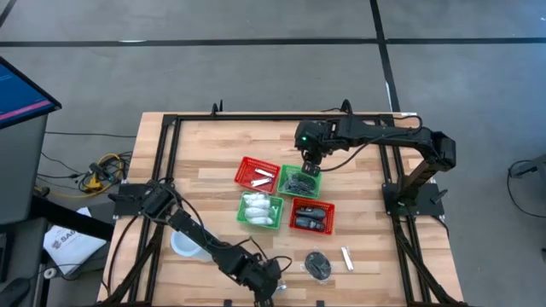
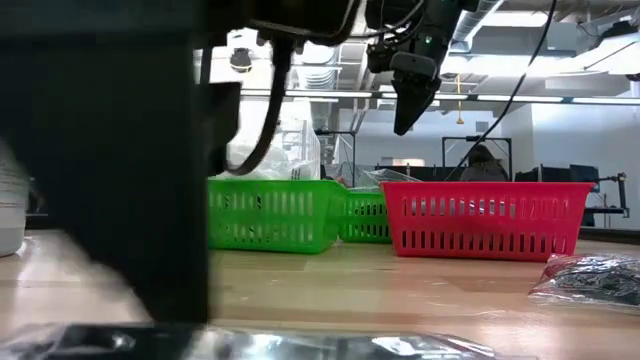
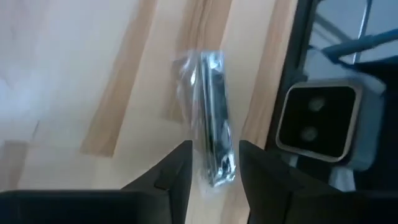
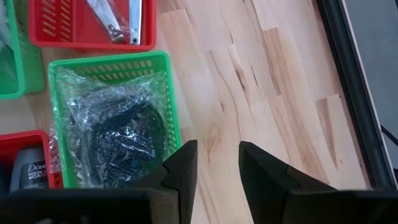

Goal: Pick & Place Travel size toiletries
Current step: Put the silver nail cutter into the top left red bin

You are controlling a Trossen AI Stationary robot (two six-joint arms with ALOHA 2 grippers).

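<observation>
Our left gripper (image 3: 212, 180) sits at the table's near edge, fingers spread either side of a wrapped silvery nail clipper lying flat on the wood. We'd guess it's light and stiff, but the clear wrap looks slippery, so pinch across the middle. The right gripper (image 4: 214, 168) hovers empty, fingers apart, by a green basket (image 4: 168, 93) holding black bundles (image 4: 127, 134). We count four baskets, two green and two red; loose on the table are one more bundle (image 1: 319, 265) and two nail clippers.

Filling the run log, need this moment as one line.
left hand: open, over wrapped nail clipper at table front edge | right hand: open, empty, above green basket of black bundles
</observation>
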